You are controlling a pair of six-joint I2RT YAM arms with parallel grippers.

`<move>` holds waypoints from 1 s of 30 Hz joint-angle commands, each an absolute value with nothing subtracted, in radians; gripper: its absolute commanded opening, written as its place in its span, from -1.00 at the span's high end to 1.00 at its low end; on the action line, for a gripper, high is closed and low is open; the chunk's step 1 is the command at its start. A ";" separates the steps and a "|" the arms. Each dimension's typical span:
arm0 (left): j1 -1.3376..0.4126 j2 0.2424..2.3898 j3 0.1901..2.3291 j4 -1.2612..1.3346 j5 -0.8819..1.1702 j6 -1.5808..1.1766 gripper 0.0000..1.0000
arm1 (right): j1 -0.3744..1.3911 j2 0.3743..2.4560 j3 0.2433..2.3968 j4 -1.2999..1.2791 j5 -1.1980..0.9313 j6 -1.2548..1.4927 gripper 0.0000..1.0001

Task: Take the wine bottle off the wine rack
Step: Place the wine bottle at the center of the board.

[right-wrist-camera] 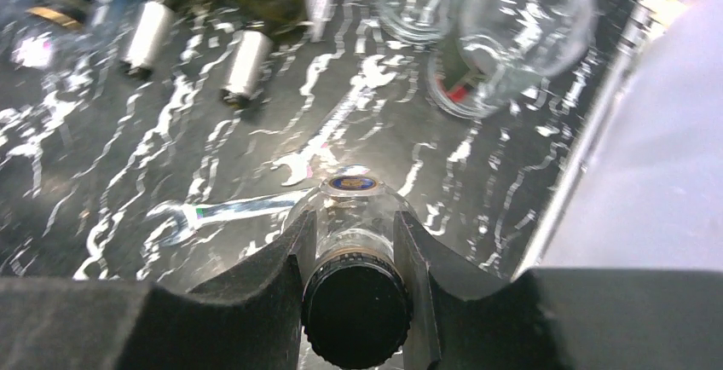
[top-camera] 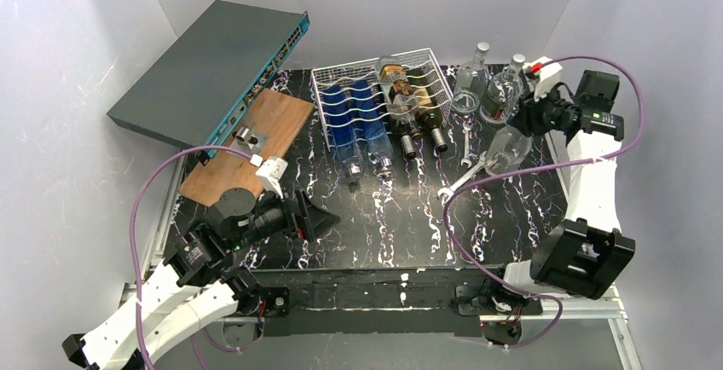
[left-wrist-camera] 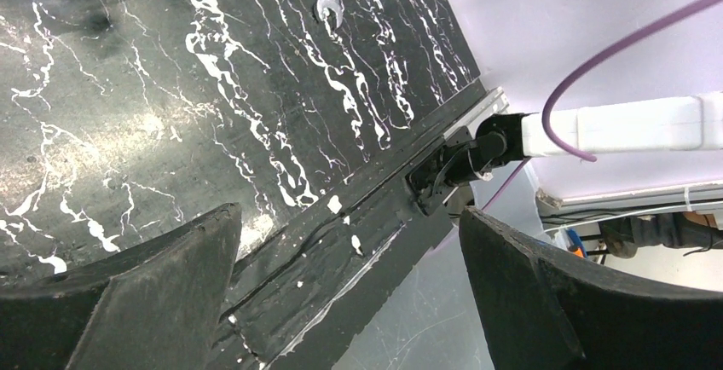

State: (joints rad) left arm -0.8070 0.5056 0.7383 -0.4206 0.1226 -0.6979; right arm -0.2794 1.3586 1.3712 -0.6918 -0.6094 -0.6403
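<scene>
Toward three o'clock of the wine rack, the wine bottle is pinched at its neck by the right gripper; judged heavy, slick, breakable; left gripper spread

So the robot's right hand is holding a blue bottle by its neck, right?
Not quite. The bottle in the right hand is clear glass with a black cap, not blue. It is held by its neck, as the right wrist view shows. The blue bottles lie in the white rack.
</scene>
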 commanded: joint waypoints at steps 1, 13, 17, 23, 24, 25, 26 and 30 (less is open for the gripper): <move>-0.804 0.492 0.719 -0.416 0.118 -0.677 -0.97 | -0.343 1.359 1.457 -0.377 -0.603 -0.519 0.97; -0.803 0.477 0.693 -0.414 0.106 -0.680 -0.97 | -0.383 1.509 1.479 -0.083 -0.495 -0.355 0.97; -0.803 0.480 0.693 -0.411 0.107 -0.684 -0.97 | -0.383 1.560 1.500 -0.033 -0.475 -0.314 0.97; -0.803 0.482 0.692 -0.410 0.110 -0.687 -0.97 | -0.383 1.616 1.538 -0.014 -0.457 -0.301 0.97; -0.804 0.483 0.691 -0.408 0.110 -0.687 -0.97 | -0.383 1.625 1.545 -0.016 -0.455 -0.302 0.97; -0.803 0.484 0.692 -0.408 0.112 -0.686 -0.97 | -0.383 1.630 1.548 -0.017 -0.454 -0.303 0.90; -0.803 0.484 0.691 -0.407 0.112 -0.688 -0.97 | -0.383 1.634 1.549 -0.020 -0.456 -0.307 0.83; -0.804 0.484 0.682 -0.399 0.117 -0.694 -0.97 | -0.383 1.629 1.527 -0.023 -0.484 -0.323 0.47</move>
